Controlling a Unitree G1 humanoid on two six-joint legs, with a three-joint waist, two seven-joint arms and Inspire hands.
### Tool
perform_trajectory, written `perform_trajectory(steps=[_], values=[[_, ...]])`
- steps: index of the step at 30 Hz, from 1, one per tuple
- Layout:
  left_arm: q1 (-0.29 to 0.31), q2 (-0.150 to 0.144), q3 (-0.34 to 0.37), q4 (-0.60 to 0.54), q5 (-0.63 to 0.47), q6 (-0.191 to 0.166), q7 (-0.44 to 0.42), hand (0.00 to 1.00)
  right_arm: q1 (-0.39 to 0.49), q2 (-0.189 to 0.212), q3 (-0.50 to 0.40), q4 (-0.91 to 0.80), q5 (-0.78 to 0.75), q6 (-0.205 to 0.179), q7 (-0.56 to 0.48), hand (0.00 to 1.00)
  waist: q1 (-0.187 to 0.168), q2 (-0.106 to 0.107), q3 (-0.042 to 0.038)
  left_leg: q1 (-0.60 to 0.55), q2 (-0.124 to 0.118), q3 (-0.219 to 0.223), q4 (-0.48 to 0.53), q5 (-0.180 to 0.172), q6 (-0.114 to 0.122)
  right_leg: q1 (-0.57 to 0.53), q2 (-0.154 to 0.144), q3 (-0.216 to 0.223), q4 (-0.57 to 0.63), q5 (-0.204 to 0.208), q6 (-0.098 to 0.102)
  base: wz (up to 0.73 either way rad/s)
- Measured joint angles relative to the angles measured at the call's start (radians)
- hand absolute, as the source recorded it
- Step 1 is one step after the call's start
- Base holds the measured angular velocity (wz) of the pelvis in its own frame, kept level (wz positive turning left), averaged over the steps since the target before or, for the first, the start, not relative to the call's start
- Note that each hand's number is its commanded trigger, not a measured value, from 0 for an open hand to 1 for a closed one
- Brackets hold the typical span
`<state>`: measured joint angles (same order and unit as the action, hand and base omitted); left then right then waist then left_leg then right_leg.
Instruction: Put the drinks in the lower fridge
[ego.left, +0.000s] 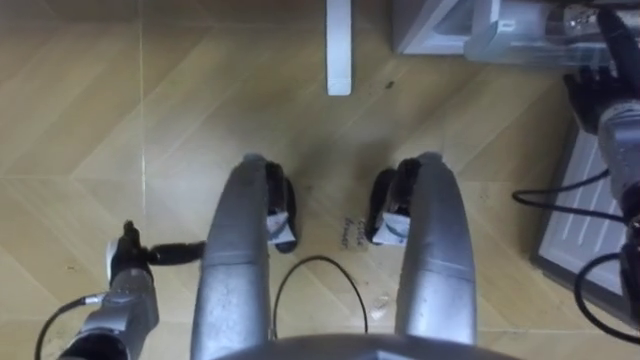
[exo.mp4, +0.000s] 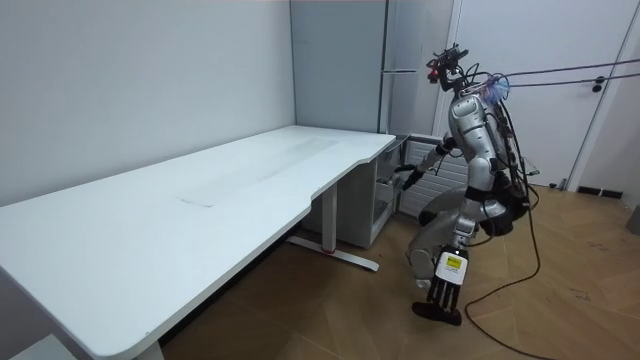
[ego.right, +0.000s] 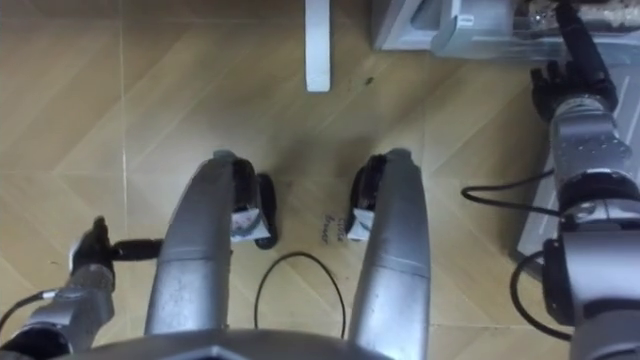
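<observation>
So the robot is crouched with its knees bent and its upper body tipped forward. It stands right at the end of the white table (exo.mp4: 250, 180), facing the lower fridge (exo.mp4: 388, 200), which is open. That's down in the middle of the room view, just right of the table's edge.

From the head camera you're looking straight down at the wooden floor (ego.left: 100, 100). The white table foot (ego.left: 339, 45) pokes in at the top centre, and the open fridge compartment sits in the upper right corner. A clear plastic shelf (ego.left: 520, 40) sticks out of it.

The right hand (ego.right: 572, 85) is up in the upper right of the frame, at the edge of that clear shelf. Its fingers are stretched out straight toward the fridge and not wrapped around anything. Whether they actually touch the plastic, I can't tell.

The left hand (ego.left: 125, 268) is in the lower left corner, hanging just beside the left thigh. Its fingers point down and its thumb across toward the leg, with nothing in it.

As for the drinks, there are some mottled blurry bits (ego.right: 545, 15) inside the shelf at the very top edge, next to the right fingertips. That's too smeared for me to call them bottles or cans.

There's also a flat grey panel (ego.left: 585, 215) with a pale border along the right edge, below the right hand.
</observation>
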<state>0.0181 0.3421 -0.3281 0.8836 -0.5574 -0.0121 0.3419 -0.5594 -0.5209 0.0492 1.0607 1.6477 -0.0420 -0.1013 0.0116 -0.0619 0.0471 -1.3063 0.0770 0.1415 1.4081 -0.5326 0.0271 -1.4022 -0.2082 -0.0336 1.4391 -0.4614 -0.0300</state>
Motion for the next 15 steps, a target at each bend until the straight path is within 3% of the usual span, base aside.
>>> perform_trajectory(steps=[7, 15], values=[[0.000, 0.001, -0.002, -0.002, 0.002, 0.002, -0.049, 0.00, -0.001, -0.001, 0.006, 0.000, 0.014, -0.003, 0.033, 0.00, -0.004, -0.004, 0.0042, -0.035, 0.017, -0.001, 0.102, -0.033, 0.012, -0.039, -0.004, 0.017, 0.094, -0.028, 0.004, -0.01], [0.014, 0.005, 0.012, -0.002, 0.016, 0.003, -0.066, 0.00, -0.001, -0.001, 0.027, -0.007, 0.044, -0.006, 0.037, 0.00, 0.005, -0.011, 0.0075, -0.028, 0.023, 0.000, 0.145, -0.047, 0.003, -0.042, -0.015, 0.022, 0.142, -0.041, -0.005, -0.03]])
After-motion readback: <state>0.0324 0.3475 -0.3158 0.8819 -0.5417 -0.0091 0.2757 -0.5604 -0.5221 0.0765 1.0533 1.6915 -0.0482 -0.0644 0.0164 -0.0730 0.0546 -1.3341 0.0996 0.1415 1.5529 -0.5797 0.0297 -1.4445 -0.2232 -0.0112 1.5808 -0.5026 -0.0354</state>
